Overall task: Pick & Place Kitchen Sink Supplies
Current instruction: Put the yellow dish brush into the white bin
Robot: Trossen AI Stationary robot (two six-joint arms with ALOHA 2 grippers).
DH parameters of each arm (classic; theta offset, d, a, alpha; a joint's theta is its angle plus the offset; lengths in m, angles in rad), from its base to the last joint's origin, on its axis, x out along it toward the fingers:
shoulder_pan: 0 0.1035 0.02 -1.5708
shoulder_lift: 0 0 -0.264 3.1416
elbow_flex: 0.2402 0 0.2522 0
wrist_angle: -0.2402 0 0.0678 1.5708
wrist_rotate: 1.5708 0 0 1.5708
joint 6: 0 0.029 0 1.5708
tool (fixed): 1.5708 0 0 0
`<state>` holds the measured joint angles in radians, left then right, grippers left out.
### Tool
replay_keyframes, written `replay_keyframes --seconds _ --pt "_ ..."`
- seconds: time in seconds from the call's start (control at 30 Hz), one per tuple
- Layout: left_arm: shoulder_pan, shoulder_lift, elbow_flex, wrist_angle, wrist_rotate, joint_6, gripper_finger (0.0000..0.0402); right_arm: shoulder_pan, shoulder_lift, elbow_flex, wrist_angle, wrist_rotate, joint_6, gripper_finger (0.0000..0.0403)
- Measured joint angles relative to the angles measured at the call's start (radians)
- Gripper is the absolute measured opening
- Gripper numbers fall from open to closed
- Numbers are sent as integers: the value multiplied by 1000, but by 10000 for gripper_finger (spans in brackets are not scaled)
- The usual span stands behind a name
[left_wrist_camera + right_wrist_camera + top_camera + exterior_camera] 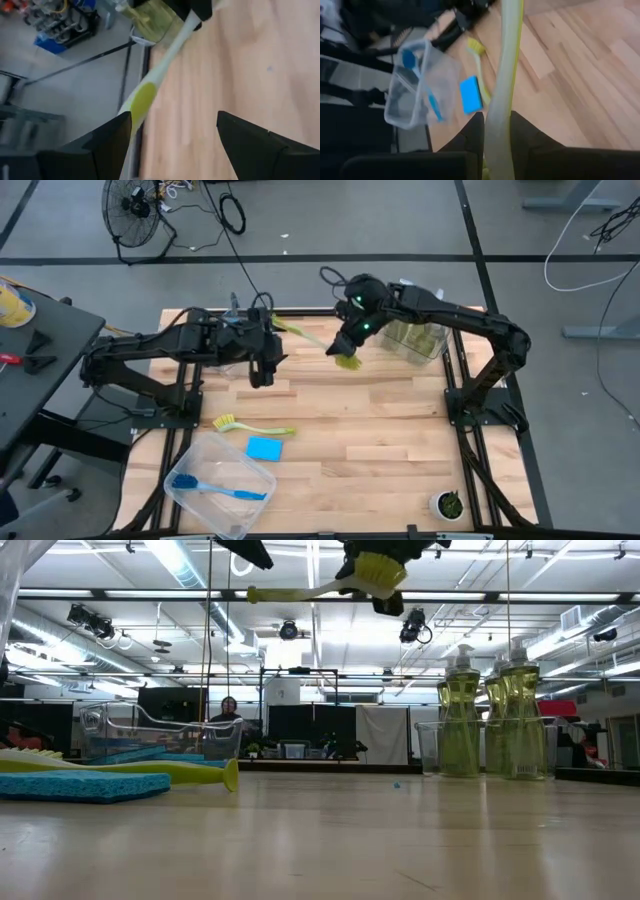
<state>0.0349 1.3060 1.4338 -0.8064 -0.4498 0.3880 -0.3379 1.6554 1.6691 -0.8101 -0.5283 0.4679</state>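
Two arms: both raised over the table's far half.
R gripper [347,348]: clenched on a yellow-green dish brush [318,343], held in the air (bristle end by the fingers, handle pointing toward the L arm).
L gripper [262,368]: fingers spread wide, nothing between them, handle tip just beside one finger.
Second yellow-green brush [252,426]: flat on table, touching blue sponge [264,449].
Blue brush [216,487]: inside near clear bin [232,523].
Soap bottles [415,337]: in far bin by R arm.

The low view's top edge crops both arms above the raised yellow-green brush [375,575].
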Motion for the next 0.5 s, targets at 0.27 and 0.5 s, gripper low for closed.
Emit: replay_keyframes --seconds 0.27,0.5 --pt "0 76 0 1 -165 46 298 -12 24 1 39 -24 39 51" --pt "0 119 -2 -12 -153 92 298 -10 48 0 76 -42 55 51"
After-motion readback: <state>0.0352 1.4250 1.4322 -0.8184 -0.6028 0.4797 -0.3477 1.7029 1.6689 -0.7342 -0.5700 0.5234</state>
